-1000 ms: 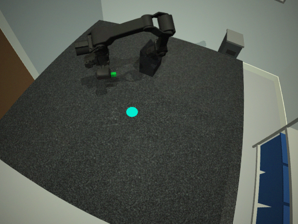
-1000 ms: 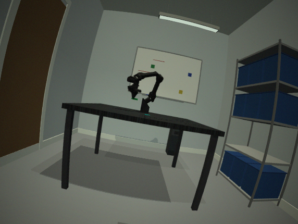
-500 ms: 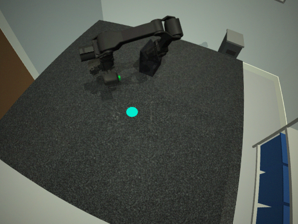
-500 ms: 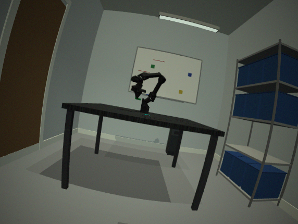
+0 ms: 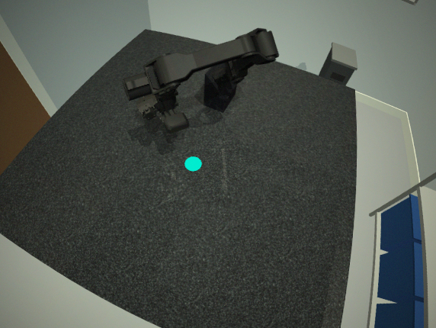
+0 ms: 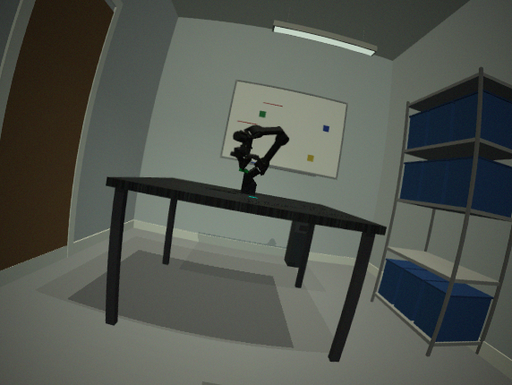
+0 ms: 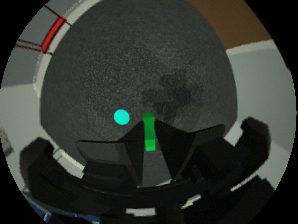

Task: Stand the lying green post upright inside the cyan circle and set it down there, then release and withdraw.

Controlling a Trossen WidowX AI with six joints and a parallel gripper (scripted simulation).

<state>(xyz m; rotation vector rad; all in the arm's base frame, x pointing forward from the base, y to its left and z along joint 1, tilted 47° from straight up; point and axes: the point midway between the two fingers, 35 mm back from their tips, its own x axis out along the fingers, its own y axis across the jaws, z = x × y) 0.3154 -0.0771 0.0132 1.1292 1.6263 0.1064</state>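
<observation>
The green post [image 6: 243,170] [image 7: 149,132] is held between the fingertips, well above the table. In the exterior view it shows as a short, roughly level green strip; in the top view the gripper hides it. My gripper [image 5: 177,123] [image 6: 243,167] [image 7: 148,121] is shut on the post. The cyan circle [image 5: 193,163] [image 6: 252,197] [image 7: 121,117] lies flat on the table with nothing standing on it. The gripper is up and to the left of the circle in the top view. In the wrist view the circle is just left of the post.
The dark table [image 5: 229,248] [image 6: 340,215] [image 7: 100,65] bears the arm's base [image 5: 219,93] [image 6: 249,184] behind the circle. The arm's shadow falls on the table beside the gripper. The shelf rack [image 6: 465,233] and the grey cabinet [image 5: 343,57] stand off the table.
</observation>
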